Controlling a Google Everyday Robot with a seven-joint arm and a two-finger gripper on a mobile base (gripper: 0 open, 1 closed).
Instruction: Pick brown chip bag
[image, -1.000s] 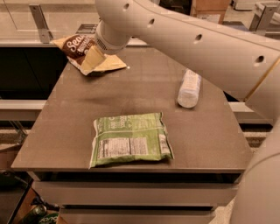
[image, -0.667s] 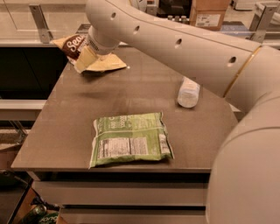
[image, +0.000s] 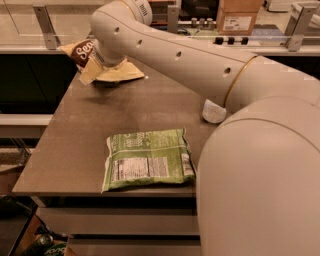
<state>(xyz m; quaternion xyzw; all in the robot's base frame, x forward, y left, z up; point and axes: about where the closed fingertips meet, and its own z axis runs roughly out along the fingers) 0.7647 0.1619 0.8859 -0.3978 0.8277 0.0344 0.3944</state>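
The brown chip bag (image: 81, 51), with a dark brown panel, white script and pale yellow edges, is at the table's far left corner. It is tilted and casts a shadow on the table below it. My gripper (image: 98, 63) is at the bag, mostly hidden behind my own wrist, and it is open. The bag's yellow lower part (image: 117, 74) lies on the table. My white arm stretches from the lower right across the view to that corner.
A flat green bag (image: 147, 159) with a white nutrition label lies near the front edge of the grey table (image: 75, 145). A white container (image: 214, 111) shows partly behind my arm at the right. A counter with a cardboard box (image: 239, 17) stands behind.
My arm has moved a little to the left, and the brown chip bag has stayed in place. The green bag has not moved.
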